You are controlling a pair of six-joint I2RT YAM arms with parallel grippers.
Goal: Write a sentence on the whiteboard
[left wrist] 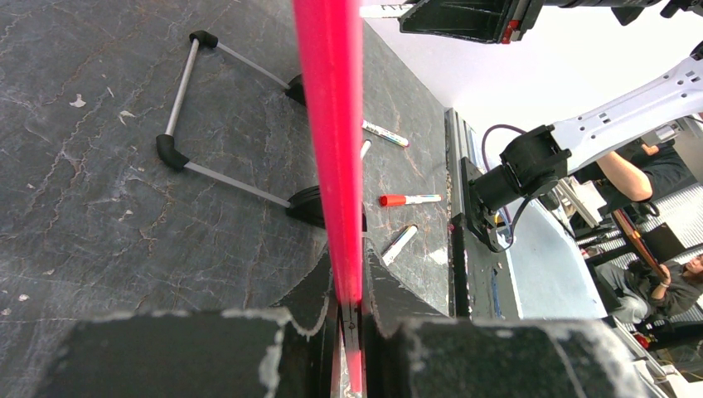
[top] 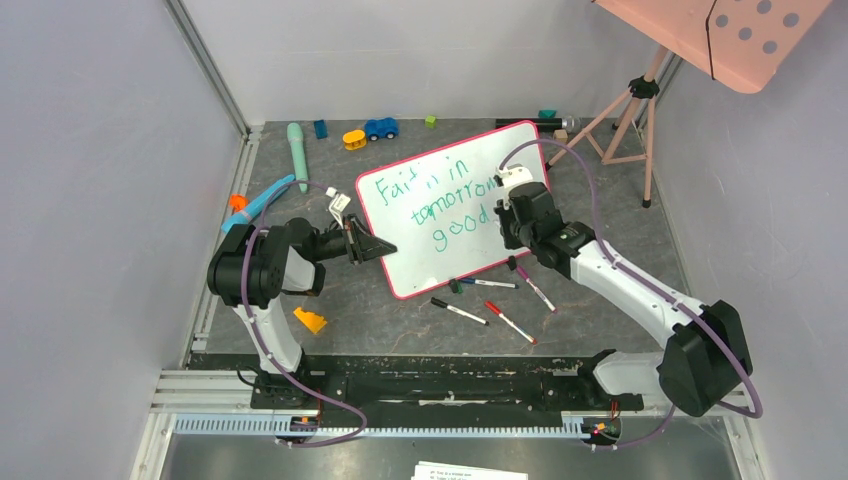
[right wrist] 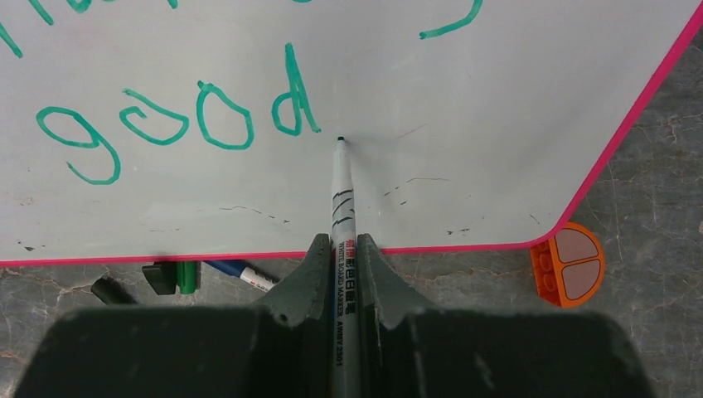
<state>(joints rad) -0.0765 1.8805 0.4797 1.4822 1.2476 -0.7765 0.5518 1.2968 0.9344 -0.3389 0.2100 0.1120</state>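
The whiteboard (top: 405,255) sits in the middle of the bench (top: 300,160). Its long axis runs from the near left up toward the far right, and its written face is turned toward me. The sentence (top: 440,205) follows that slant in three green lines, with "good" on the bottom line and the first word partly smudged.

My left hand (top: 390,246) is closed narrow on the board's left edge. From my left wrist I see the pink rim edge-on, pinched between my fingers (left wrist: 311,303), with the board's wire stand to the left of the rim. That arm is folded, with the elbow back by the left wall and the forearm pointing right, across to the board.

My right hand (right wrist: 344,249) is clamped on a marker (right wrist: 342,199). The marker's long axis points straight out from my fingers toward the board. Its tip is at the white surface, just right of and below the "d" of "good". My right arm stretches from its base at the near right diagonally up and left, with the wrist over the board's right end.

Loose markers (top: 460,311) lie on the bench just beside the board's near edge.
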